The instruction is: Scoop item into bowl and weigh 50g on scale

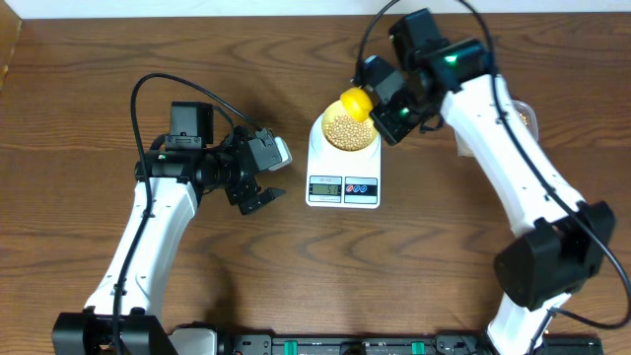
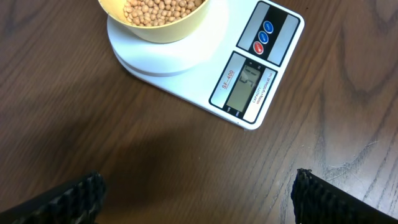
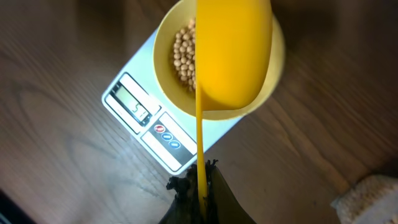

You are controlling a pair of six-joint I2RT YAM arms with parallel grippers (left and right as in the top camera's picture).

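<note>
The pale-yellow bowl (image 1: 347, 130) stands on the white scale (image 1: 343, 187) and holds many tan beans (image 2: 163, 10). A bright yellow scoop (image 3: 231, 50) hangs over the bowl's far side, tipped on edge. My right gripper (image 3: 201, 180) is shut on the scoop's thin handle. In the overhead view the scoop head (image 1: 355, 103) sits at the bowl's upper rim. My left gripper (image 1: 258, 200) stands open over bare wood to the left of the scale, nothing between its fingers (image 2: 74, 196). The scale's display (image 2: 247, 87) is lit.
A clear tub (image 1: 523, 113) shows partly behind the right arm at the right edge. A pale object (image 3: 370, 199) lies at the lower right of the right wrist view. Brown wooden table all round; a black rail runs along the front edge.
</note>
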